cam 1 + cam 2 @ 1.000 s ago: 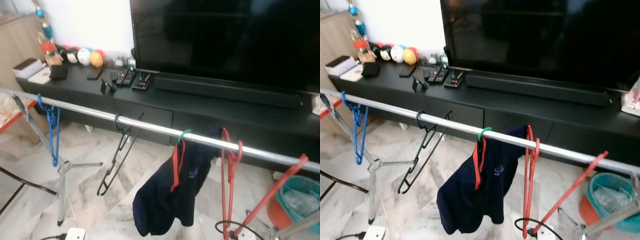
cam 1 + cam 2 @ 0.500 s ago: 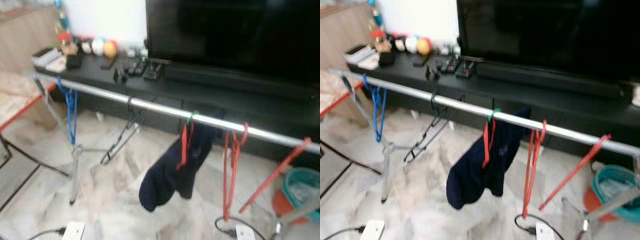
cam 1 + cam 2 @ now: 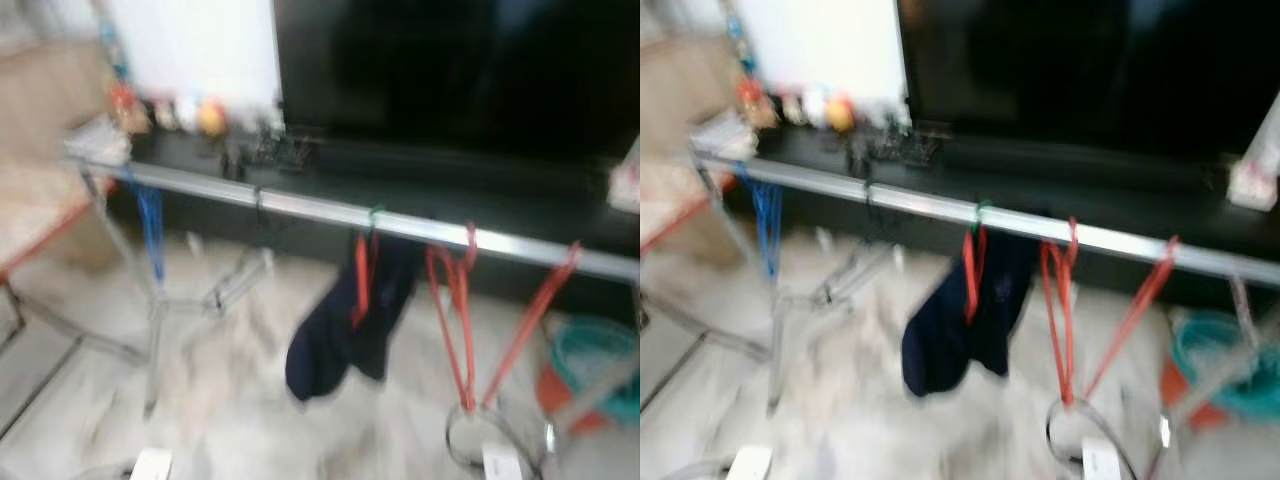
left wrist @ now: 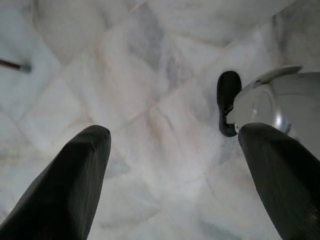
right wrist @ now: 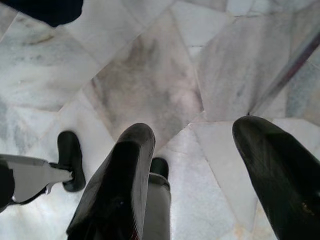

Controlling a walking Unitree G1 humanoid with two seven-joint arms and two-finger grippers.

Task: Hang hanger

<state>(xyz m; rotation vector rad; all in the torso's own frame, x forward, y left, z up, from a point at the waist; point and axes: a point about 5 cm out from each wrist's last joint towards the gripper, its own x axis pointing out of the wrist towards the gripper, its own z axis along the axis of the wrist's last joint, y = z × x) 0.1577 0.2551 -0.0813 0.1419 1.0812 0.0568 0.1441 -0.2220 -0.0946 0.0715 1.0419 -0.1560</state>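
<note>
Five hangers are counted on the rail (image 3: 320, 210) across mid-frame: one blue hanger (image 3: 151, 232), one black hanger (image 3: 258, 205), one green-hooked hanger (image 3: 370, 222) carrying a navy garment (image 3: 345, 325), two red hangers (image 3: 455, 300). The left tool (image 4: 170, 165) and right tool (image 5: 200, 165) are held wide open, empty, over the marble floor (image 4: 150, 75). Since before, the view has blurred and drawn back.

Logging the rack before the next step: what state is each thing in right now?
Rail: horizontal, carrying the hangers.
Blue hanger: hanging, bare.
Black hanger: hooked on, blurred.
Dark garment: hanging from the green-hooked hanger.
Red hangers: hanging, bare.
Left gripper: open, holding nothing.
Right gripper: open, holding nothing.
</note>
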